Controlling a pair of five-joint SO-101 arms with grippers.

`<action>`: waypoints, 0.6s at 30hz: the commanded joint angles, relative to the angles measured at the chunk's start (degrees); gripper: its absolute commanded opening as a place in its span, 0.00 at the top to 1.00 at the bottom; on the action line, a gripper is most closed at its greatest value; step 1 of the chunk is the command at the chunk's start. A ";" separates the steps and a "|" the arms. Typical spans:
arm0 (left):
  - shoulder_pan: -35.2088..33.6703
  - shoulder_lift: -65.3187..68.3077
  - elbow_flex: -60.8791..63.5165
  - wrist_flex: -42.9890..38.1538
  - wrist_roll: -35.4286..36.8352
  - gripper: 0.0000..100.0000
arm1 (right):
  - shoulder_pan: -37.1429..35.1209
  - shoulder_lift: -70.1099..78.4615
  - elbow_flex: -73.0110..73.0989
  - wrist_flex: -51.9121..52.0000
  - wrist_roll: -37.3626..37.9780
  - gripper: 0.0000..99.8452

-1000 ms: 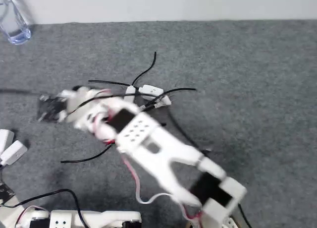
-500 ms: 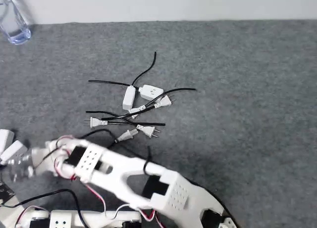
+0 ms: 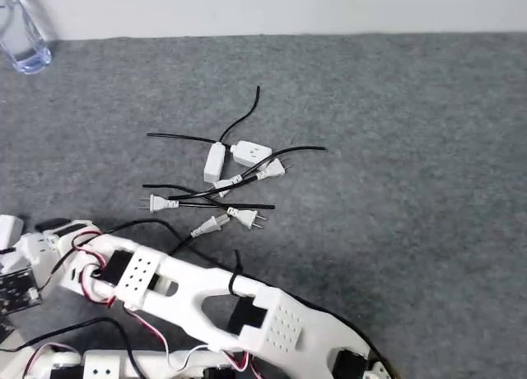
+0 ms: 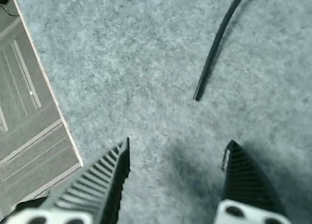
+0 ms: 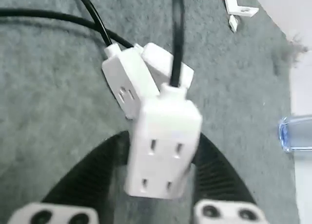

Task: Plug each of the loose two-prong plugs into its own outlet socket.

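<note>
Several white two-prong plugs with black cords lie tangled mid-table, beside two white outlet sockets. My right arm stretches across the front to the left edge. There my right gripper is opening around a white outlet socket, with its black cord running away from it. Two more white sockets lie just behind that one. In the high view my right gripper sits next to a white socket at the table's left edge. My left gripper hangs open above bare carpet, with nothing between its fingers.
A loose black cord end lies beyond the left gripper. The table's edge runs close beside it, with floor beyond. A clear bottle stands in the far left corner. The grey carpet on the right is bare.
My right arm has swung from above the plug pile over to the table's left front edge. The plugs and sockets in the middle now show.
</note>
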 commanded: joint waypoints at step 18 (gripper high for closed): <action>0.09 0.35 -0.31 -0.09 -0.88 0.71 | 5.93 -0.57 -9.41 -0.75 -1.93 0.79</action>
